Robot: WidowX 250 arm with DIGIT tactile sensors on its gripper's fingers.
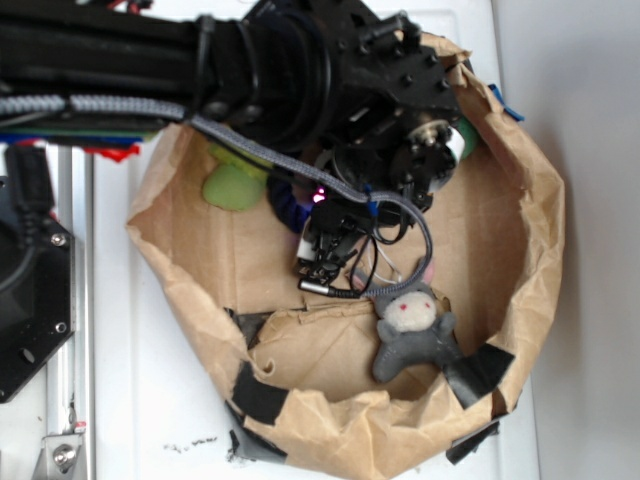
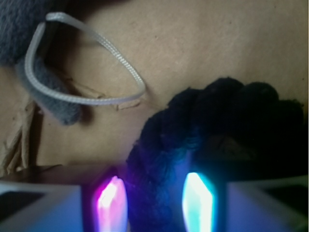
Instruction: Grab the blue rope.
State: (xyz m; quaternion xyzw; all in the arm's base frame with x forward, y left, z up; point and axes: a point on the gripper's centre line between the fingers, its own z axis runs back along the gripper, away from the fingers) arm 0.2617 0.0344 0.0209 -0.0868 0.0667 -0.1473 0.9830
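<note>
Blue rope (image 2: 212, 125): lying on brown paper (image 2: 193, 43), one strand between my fingers (image 2: 112, 202). Fingers: narrow gap, straddling, not visibly clamped. I'd close squarely on that strand, clear of the grey bunny (image 1: 410, 330).

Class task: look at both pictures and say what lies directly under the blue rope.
Under the blue rope lies the brown paper lining the bin. The paper beneath its strands is covered, and the end effector hides its near part.

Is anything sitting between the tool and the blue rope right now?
Nothing visible. In the wrist view a strand of the blue rope already lies between the two lit fingers of the tool. The white cord loop lies off to the side.
</note>
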